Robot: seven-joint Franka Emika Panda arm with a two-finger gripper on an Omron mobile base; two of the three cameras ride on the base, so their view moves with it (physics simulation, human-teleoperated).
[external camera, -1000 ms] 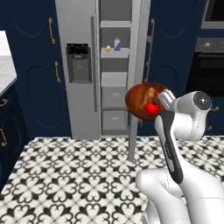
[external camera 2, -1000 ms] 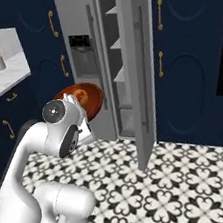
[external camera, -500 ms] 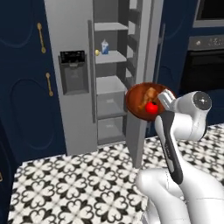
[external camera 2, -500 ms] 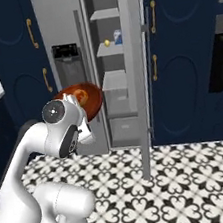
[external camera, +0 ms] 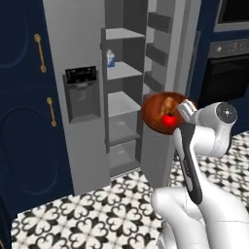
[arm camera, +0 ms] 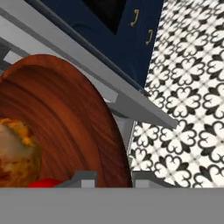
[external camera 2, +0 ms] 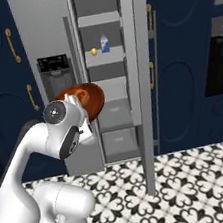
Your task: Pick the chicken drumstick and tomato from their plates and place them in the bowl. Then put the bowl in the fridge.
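drumstick (external camera: 167, 105) and tomato (external camera: 168, 120) in bowl (external camera: 154, 115), before open fridge (external camera: 121, 92)

I can't read any text, label, brand or number from here. The dark dispenser panel (external camera: 82, 93) at the frame's left on the fridge (external camera: 73, 53) shows no legible marking, and the small carton (external camera 2: 104, 44) on the upper shelf is too blurred.

Both base views face the open fridge (external camera: 87, 58); hand view hugs the bowl (arm camera: 65, 113).

Even, flat rendered light; slightly soft, glare-free.
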